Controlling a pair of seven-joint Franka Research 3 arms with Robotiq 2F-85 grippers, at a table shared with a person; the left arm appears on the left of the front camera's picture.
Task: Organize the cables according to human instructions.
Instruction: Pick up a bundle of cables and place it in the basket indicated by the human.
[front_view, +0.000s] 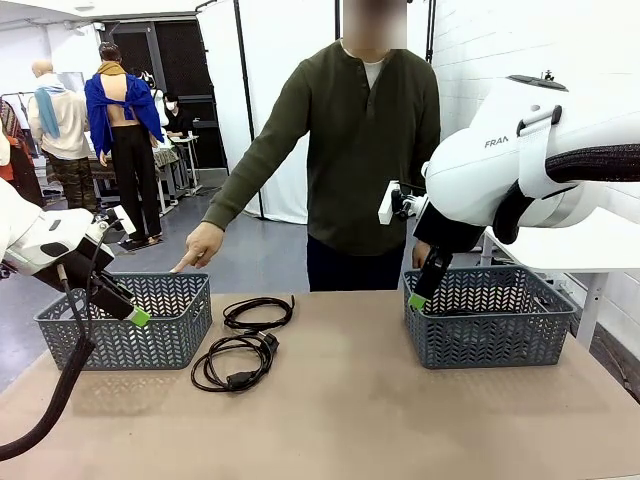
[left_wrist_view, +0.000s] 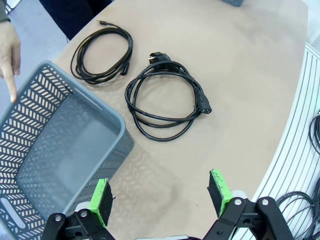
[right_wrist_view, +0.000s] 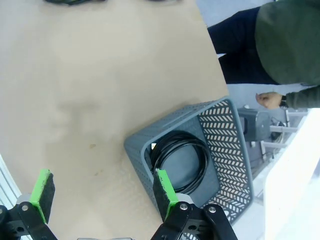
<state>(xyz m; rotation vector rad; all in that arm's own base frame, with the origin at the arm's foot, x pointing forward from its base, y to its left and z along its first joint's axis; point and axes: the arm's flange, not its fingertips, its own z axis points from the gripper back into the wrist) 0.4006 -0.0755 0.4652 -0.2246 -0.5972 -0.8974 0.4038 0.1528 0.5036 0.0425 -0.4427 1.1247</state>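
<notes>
Two looped black cables (left_wrist_view: 202, 100) lie between grey baskets (front_view: 120, 345); left end effector (left_wrist_view: 159, 179) and right end effector (right_wrist_view: 102, 175) gape empty.

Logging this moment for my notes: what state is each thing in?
left gripper: open, empty.
right gripper: open, empty.
left basket: looks empty.
right basket: holds one coiled cable.
near cable: coiled, on table.
far cable: coiled, on table.
person's hand: pointing at left basket.

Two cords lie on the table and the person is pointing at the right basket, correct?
No: the front view shows the person's hand pointing at the left basket. The near cord and far cord do lie on the table.
</notes>
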